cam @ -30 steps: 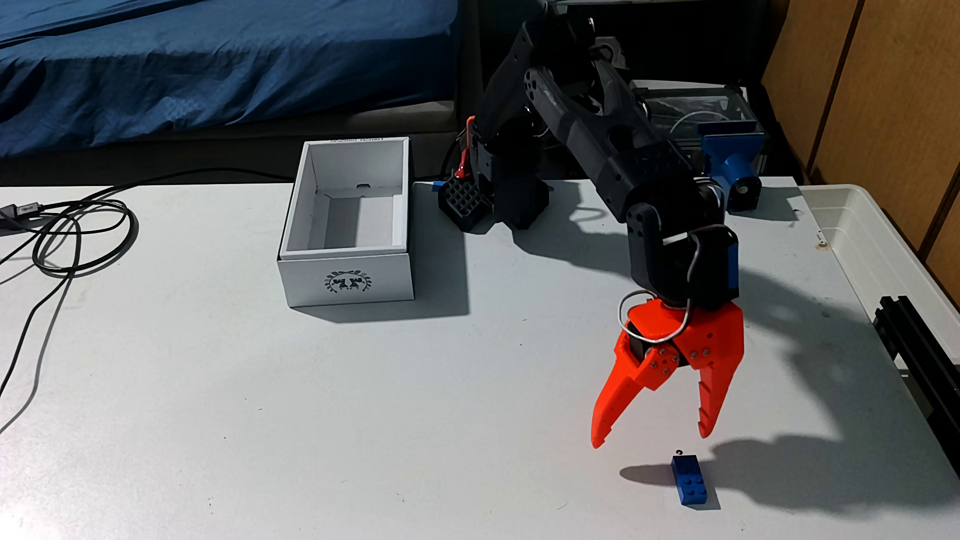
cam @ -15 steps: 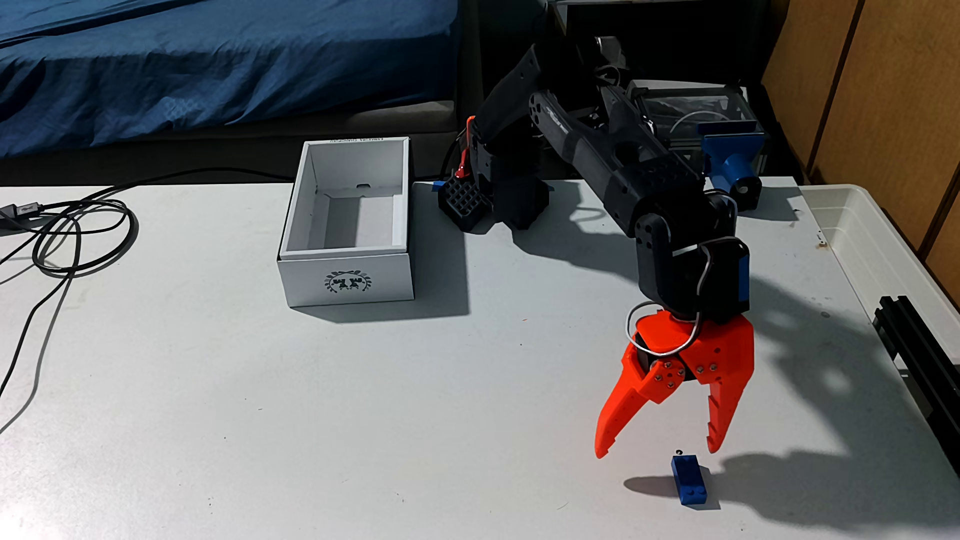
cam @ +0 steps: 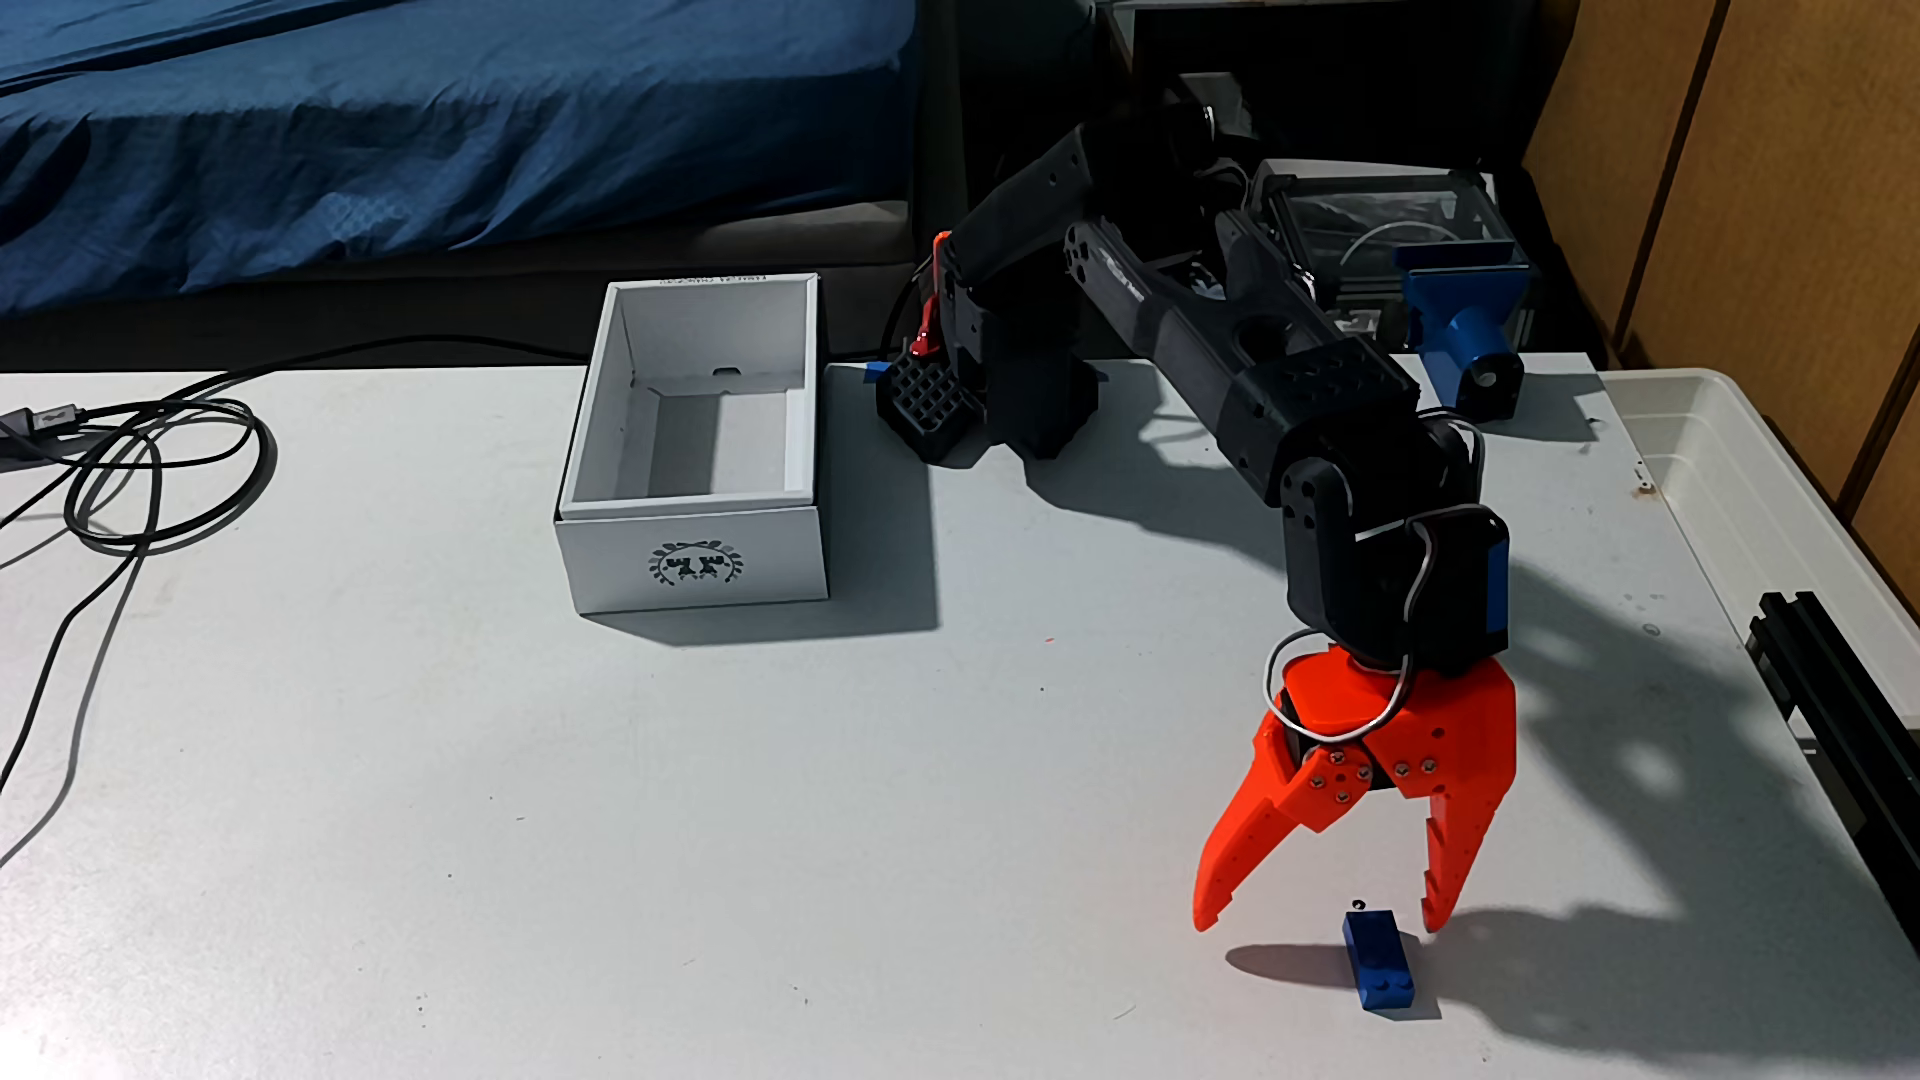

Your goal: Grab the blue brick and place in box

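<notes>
The blue brick (cam: pixel 1379 961) lies flat on the white table near its front edge, right of centre in the fixed view. My orange gripper (cam: pixel 1322 924) hangs open just above and slightly behind the brick, its two fingertips spread wider than the brick. Nothing is between the fingers. The white box (cam: pixel 694 569) with a dark wreath emblem on its near short side stands open and empty at the back of the table, well to the left of the gripper.
Black cables (cam: pixel 135 467) coil on the table's left. The arm's black base (cam: pixel 997 395) sits just to the right of the box. A blue clamp piece (cam: pixel 1460 322) and a translucent tub (cam: pixel 1745 488) stand at the right, a black rail (cam: pixel 1839 685) at the right edge.
The arm has stretched forward and lowered, bringing the open gripper down and slightly right toward the blue brick. The brick and box have not moved.
</notes>
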